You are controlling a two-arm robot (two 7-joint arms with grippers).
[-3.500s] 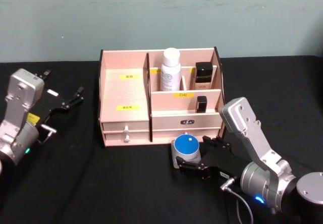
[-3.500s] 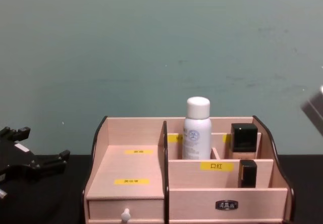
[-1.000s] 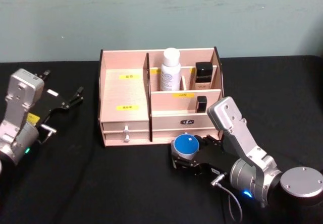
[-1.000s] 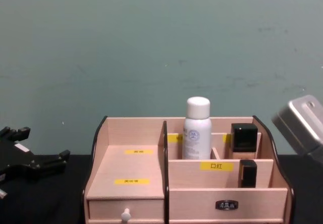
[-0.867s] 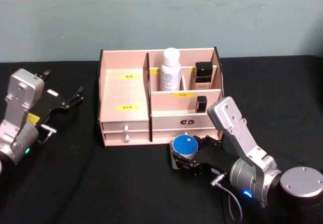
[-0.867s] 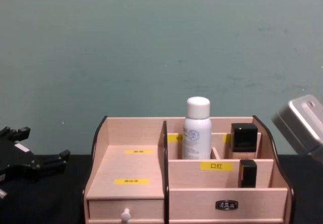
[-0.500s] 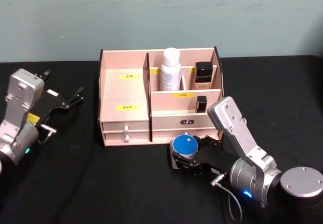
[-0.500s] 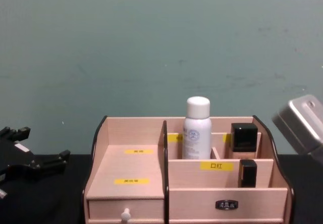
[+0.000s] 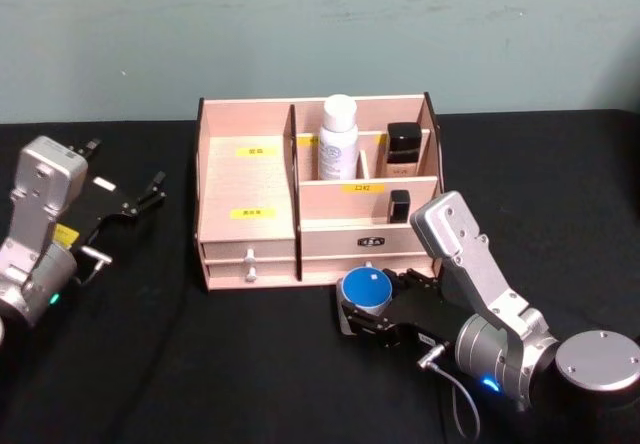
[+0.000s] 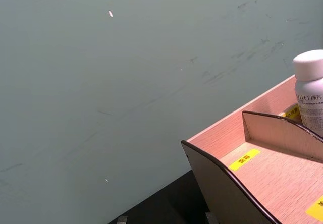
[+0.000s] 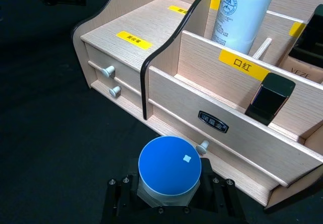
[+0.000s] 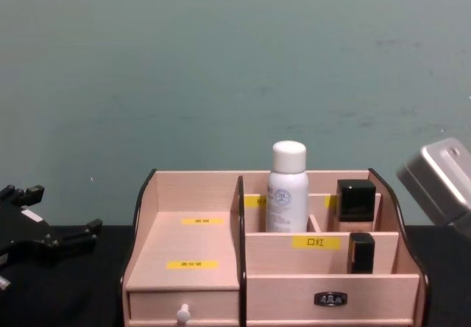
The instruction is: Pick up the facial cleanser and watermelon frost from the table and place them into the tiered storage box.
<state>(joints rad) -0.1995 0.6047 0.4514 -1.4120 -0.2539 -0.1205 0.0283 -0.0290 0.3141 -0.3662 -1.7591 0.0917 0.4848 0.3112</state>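
Now | right tool grips blue-lidded jar by storage box | left tool idle

Lettering I can read on the box

Through my right wrist camera I read "口红" on the yellow label on a divider in the right half of the tiered storage box. The white bottle near its back edge shows "HA". The dark nameplate is illegible.

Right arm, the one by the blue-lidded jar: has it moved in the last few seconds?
Yes. The right gripper and its arm shifted slightly leftward, settling around the blue-lidded jar. The wooden organiser and the left gripper, parked off to the left, stayed put.
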